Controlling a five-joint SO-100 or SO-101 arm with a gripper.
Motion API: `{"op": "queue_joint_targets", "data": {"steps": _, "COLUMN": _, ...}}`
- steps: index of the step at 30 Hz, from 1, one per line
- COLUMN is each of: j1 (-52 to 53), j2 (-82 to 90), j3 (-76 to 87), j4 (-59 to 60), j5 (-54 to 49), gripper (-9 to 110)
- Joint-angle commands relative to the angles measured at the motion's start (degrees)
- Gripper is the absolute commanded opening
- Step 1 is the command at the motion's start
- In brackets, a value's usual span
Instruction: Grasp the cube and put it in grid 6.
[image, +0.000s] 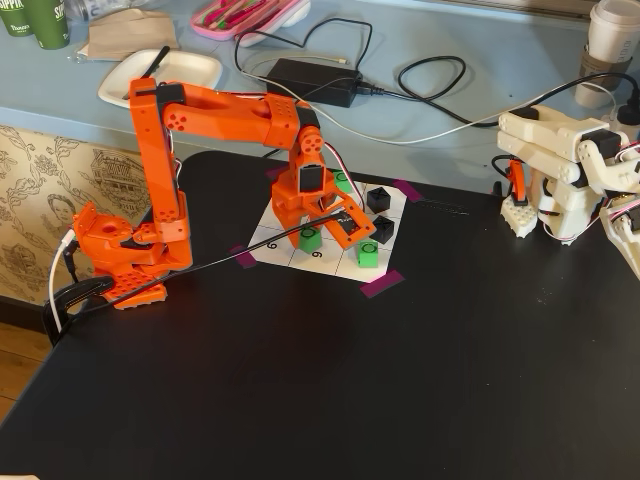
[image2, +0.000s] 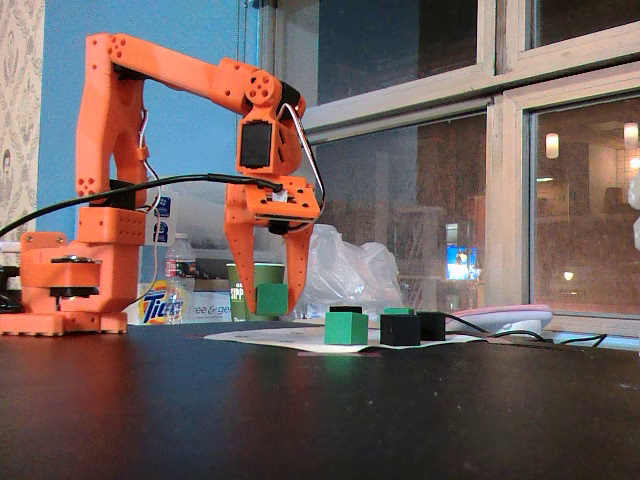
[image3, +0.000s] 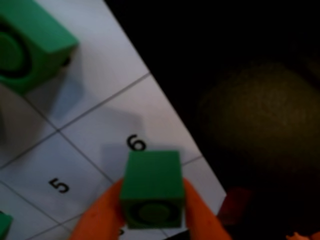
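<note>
Cube (image3: 151, 187) is sitting pinched between my two orange fingers (image3: 100, 215), held clear of the paper; in a fixed view I am seeing it (image2: 271, 298) hanging above the sheet with air beneath it, the gripper (image2: 270, 300) pointing straight down and clamping it from both sides. Through the wrist view I am looking past it at grid 6 (image3: 132, 127), the cell lying just under and ahead of the cube at the sheet's edge, next to the cell printed 5 (image3: 59, 185), with bare black tabletop (image3: 225, 60) beyond that edge. Another green cube (image3: 25, 45) is resting on a cell toward the upper left corner of the wrist view. In a fixed view from above, the paper sheet (image: 268, 240) is lying near the far edge of the table (image: 400, 380), taped at its corners with purple tape (image: 380, 285), and I am counting a green cube (image: 367, 254) near its front corner and two black cubes (image: 381, 229) beside it. A white robot arm (image: 560, 160) is standing at the table's right edge, well apart from the sheet.
</note>
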Motion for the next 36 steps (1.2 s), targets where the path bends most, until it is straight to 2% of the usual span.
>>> {"op": "queue_joint_targets", "data": {"steps": 1, "j1": -0.1, "j2": 0.4, "j3": 0.2, "j4": -1.2, "j5": 0.5, "gripper": 0}}
{"op": "queue_joint_targets", "data": {"steps": 10, "j1": 0.4, "j2": 1.1, "j3": 4.0, "j4": -4.0, "j5": 0.0, "gripper": 0}}
{"op": "queue_joint_targets", "data": {"steps": 15, "j1": 0.8, "j2": 2.0, "j3": 5.7, "j4": -5.1, "j5": -0.8, "gripper": 19}}
{"op": "queue_joint_targets", "data": {"steps": 19, "j1": 1.2, "j2": 3.2, "j3": 5.7, "j4": -5.1, "j5": -1.2, "gripper": 25}}
{"op": "queue_joint_targets", "data": {"steps": 26, "j1": 1.9, "j2": 5.1, "j3": 3.3, "j4": -2.3, "j5": -1.3, "gripper": 28}}
{"op": "queue_joint_targets", "data": {"steps": 32, "j1": 1.2, "j2": 9.0, "j3": -5.9, "j4": 6.9, "j5": 0.4, "gripper": 28}}
{"op": "queue_joint_targets", "data": {"steps": 36, "j1": 1.4, "j2": 14.8, "j3": -6.1, "j4": 10.7, "j5": 0.1, "gripper": 28}}
